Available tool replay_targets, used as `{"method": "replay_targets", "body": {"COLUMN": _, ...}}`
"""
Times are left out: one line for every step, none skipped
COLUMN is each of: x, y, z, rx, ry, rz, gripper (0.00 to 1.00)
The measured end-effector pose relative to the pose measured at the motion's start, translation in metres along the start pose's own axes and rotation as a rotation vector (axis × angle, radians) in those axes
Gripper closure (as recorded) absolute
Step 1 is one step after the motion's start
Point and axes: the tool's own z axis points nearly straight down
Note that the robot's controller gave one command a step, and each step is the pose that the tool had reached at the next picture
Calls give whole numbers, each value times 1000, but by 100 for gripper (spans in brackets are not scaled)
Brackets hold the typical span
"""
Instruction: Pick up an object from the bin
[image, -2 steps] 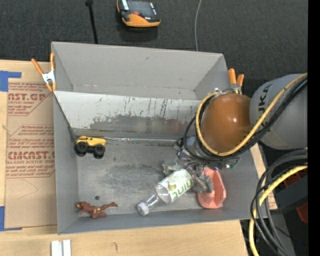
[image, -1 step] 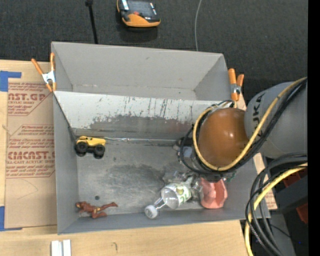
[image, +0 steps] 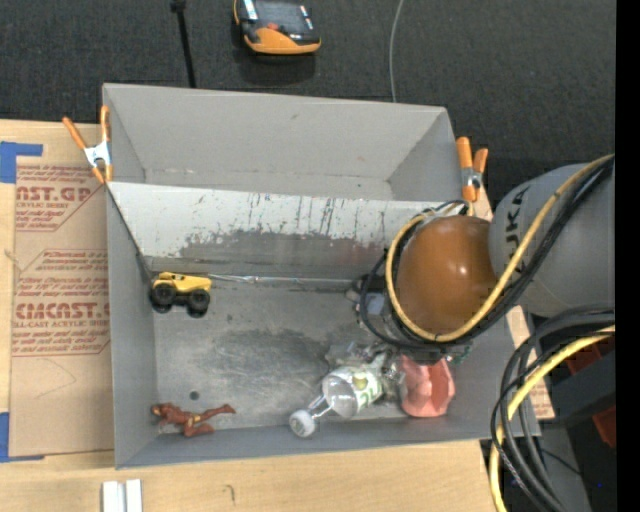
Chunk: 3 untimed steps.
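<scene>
Near the bin's (image: 270, 150) lower right corner, the claw (image: 380, 345) hung over a clear bottle (image: 340, 393) beside a pink lump (image: 428, 388); its state could not be told.

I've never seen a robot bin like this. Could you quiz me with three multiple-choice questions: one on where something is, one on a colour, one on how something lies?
1. Where in the grey metal bin is the small yellow toy truck with black wheels?
A. by the left wall
B. in the front right corner
C. up on the rim

2. What colour is the soft lump at the front right?
A. blue
B. pink
C. green

3. How is the clear plastic bottle placed?
A. standing upright
B. lying on its side
C. hanging over the rim

Answers:
1 A: it sits on the floor close to the left wall.
2 B: it is plainly pink.
3 B: its neck points along the floor.
</scene>
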Motion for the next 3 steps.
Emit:
{"method": "replay_targets", "body": {"x": 0, "y": 1, "z": -5, "rx": -6, "ry": 4, "rz": 0, "gripper": 100}}
{"method": "replay_targets", "body": {"x": 0, "y": 2, "z": -22, "rx": -9, "ry": 8, "rz": -1, "gripper": 100}}
{"method": "replay_targets", "body": {"x": 0, "y": 1, "z": -33, "rx": -8, "ry": 8, "rz": -2, "gripper": 100}}
